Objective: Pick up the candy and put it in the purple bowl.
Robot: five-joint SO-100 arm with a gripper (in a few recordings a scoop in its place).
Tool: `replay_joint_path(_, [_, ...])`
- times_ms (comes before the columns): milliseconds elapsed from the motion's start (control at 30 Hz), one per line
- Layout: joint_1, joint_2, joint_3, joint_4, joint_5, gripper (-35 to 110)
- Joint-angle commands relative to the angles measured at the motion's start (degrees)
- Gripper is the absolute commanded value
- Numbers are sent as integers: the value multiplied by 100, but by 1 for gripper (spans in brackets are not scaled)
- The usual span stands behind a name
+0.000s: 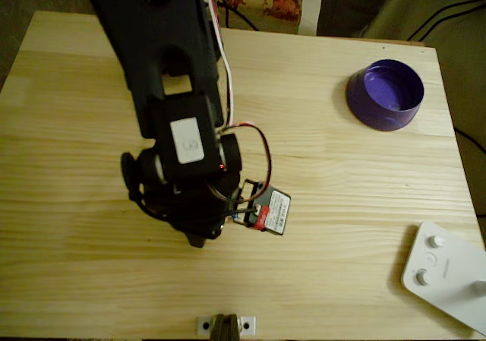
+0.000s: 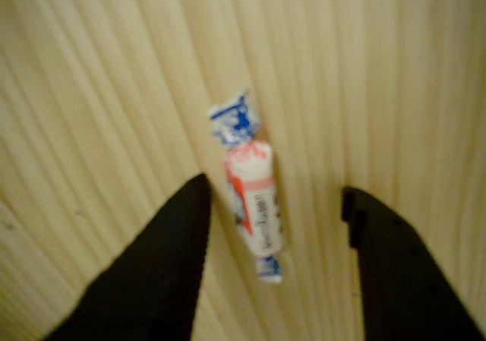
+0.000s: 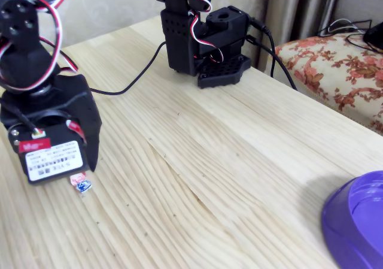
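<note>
Fingers (image 2: 182,257): two black fingers, spread apart, nothing clamped between them; both point down at the bench (image 2: 91,90). The gripper (image 2: 275,227) midpoint falls just right of the candy in the wrist view.

Candy (image 2: 252,197): lies flat on the bench in the gap between the fingers, nearer the left finger than the right one in the wrist view. Whether it touches that left finger cannot be told; the picture is blurred. White body with a red-orange band, twisted blue-and-white ends; its long axis runs roughly along the fingers' length, one end lying beyond the fingertips. In the fixed view the candy (image 3: 81,183) peeks out just below the labelled motor block (image 3: 49,159) of the gripper.

Arm (image 1: 175,75): black, red and white wires, reaching over the candy from the bench's far edge in the overhead view.

Purple bowl (image 1: 386,94): upright on the bench, well apart from the candy, toward the upper right in the overhead view.

White device (image 1: 448,273): flat, round buttons, at the bench's lower right corner, well apart from the candy.
</note>
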Motion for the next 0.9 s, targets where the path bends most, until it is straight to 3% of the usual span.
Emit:
replay_joint_path(0, [70, 132, -149, 123, -44, 38])
replay_joint_path(300, [105, 202, 62, 193, 9, 38])
replay_joint_path(433, [88, 220, 70, 193, 9, 26])
replay_joint_path(867, [-97, 360, 158, 185, 158, 11])
